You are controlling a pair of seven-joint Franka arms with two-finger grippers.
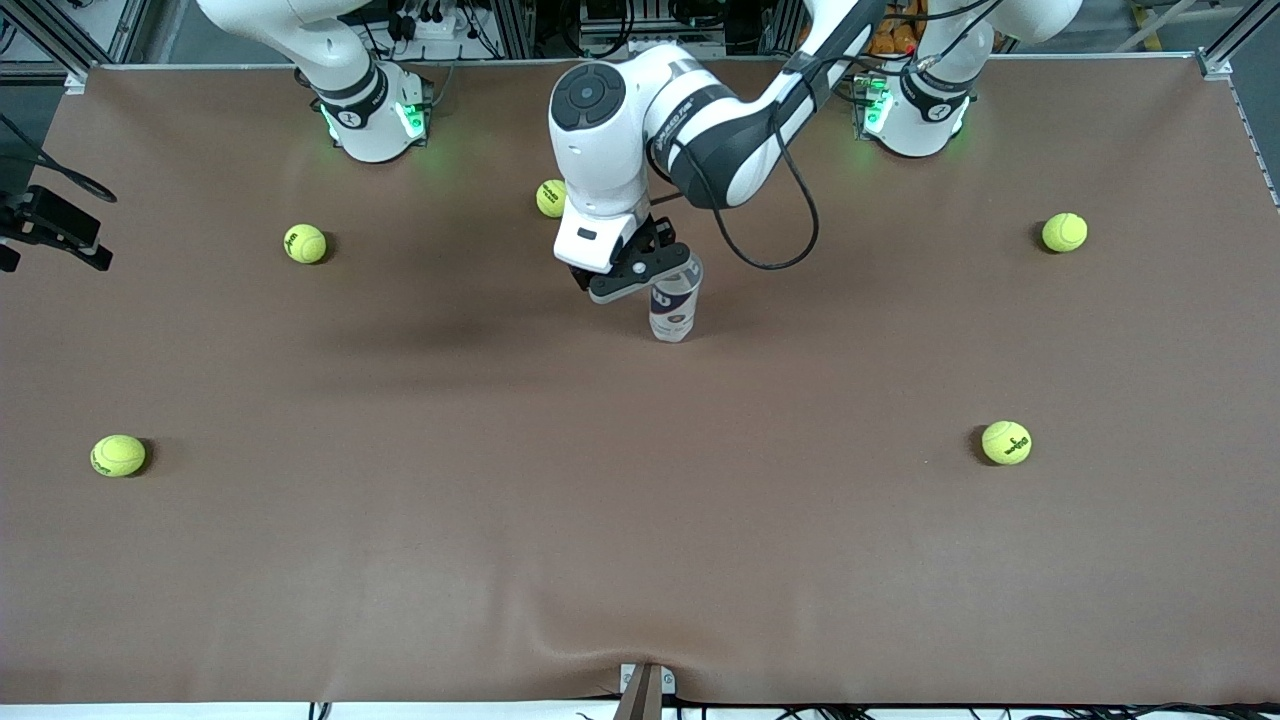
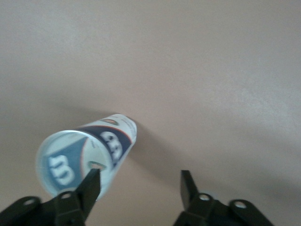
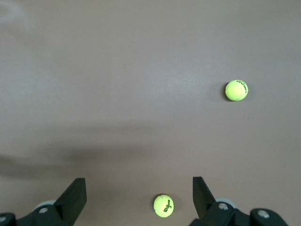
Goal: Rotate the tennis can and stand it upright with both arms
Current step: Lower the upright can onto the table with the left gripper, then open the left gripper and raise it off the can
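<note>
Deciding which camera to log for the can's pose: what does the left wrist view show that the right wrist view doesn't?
Only the left wrist view shows the tennis can, standing upright on the table, with the left gripper open, one finger at the can's rim. Only the right wrist view shows two tennis balls and the open right gripper. Both show the brown table.
</note>
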